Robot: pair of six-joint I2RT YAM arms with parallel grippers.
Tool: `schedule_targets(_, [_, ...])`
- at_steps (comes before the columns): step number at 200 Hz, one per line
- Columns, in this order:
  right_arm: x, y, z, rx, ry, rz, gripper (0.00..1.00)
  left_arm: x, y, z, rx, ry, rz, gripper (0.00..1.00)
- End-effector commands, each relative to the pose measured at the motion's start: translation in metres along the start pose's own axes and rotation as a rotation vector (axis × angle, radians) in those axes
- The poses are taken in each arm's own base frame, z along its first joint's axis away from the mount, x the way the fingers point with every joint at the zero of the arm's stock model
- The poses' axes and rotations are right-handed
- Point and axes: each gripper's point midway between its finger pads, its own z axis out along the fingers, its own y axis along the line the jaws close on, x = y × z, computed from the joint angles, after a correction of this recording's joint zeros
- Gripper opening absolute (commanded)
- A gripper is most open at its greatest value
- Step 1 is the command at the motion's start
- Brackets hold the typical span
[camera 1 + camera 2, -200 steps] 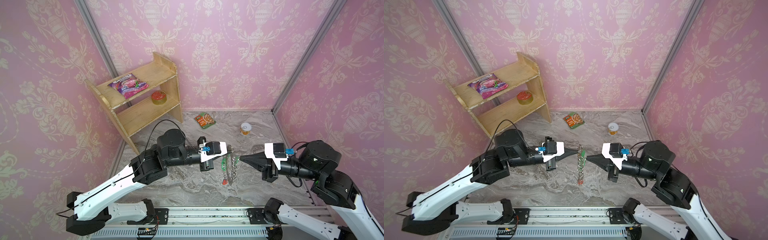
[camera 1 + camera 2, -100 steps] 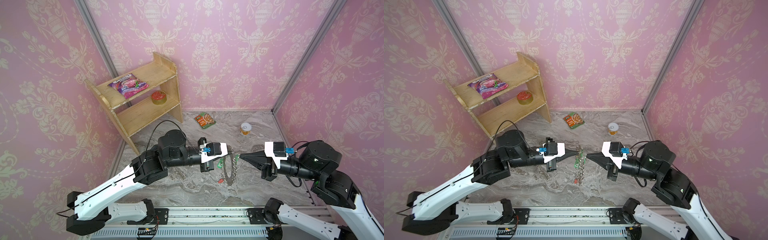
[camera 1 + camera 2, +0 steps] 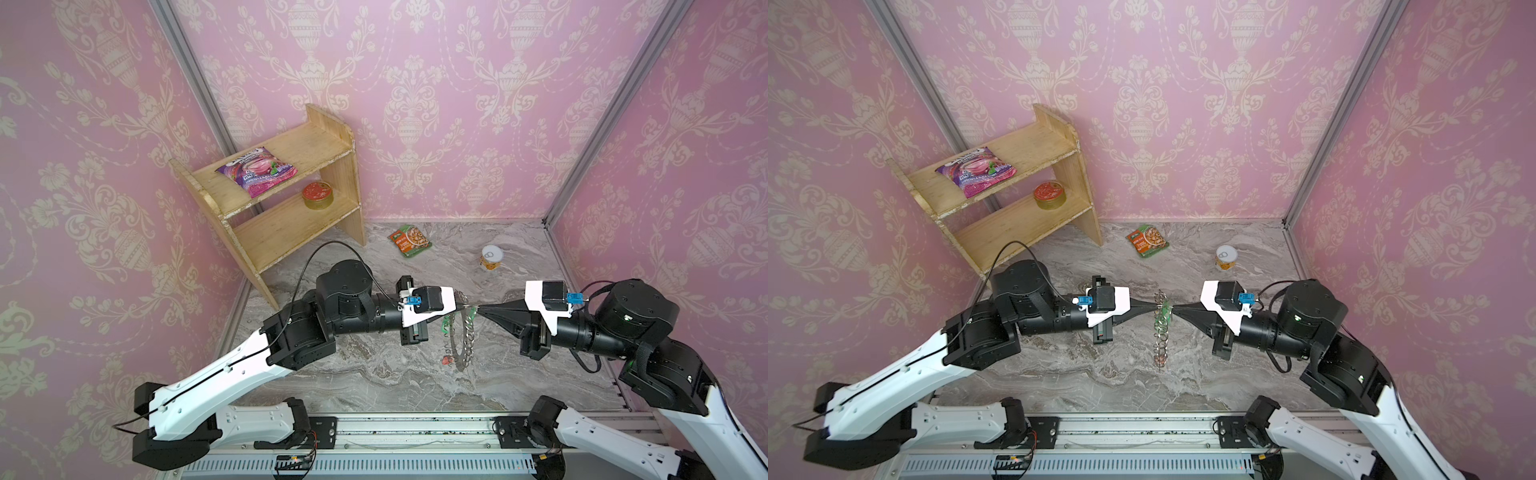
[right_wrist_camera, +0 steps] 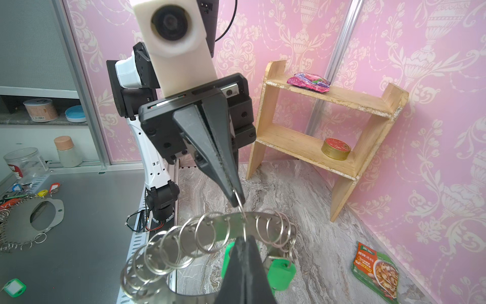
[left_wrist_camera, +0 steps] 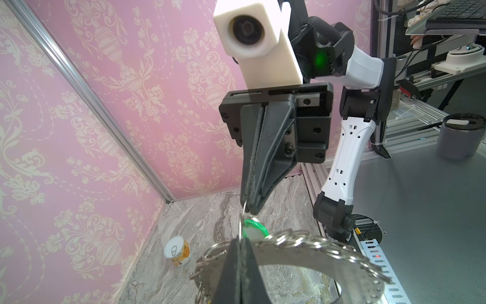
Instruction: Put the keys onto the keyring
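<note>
Gripping the same wire loop [image 4: 241, 208] of the keyring [image 3: 468, 332] with both jaws clenched, hung between the arms and turned slightly more face-on than a second ago, green key [image 4: 281, 271] dangling beside, so likely mid-threading.

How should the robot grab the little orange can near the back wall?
Around its round side wall, below the lid. The can stands upright on the table with bare space around it, so a level approach from the front, jaws either side of the body, looks best. The flat pull-tab lid offers nothing to pinch.
</note>
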Motion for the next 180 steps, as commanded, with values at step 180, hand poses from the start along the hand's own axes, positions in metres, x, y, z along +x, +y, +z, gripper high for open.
schedule_targets(180, [-0.0151,-0.0077,0.0001,0.034,-0.012,-0.019,0.0,-0.0228,-0.0096,-0.0076,0.039,-0.072,0.006,0.0])
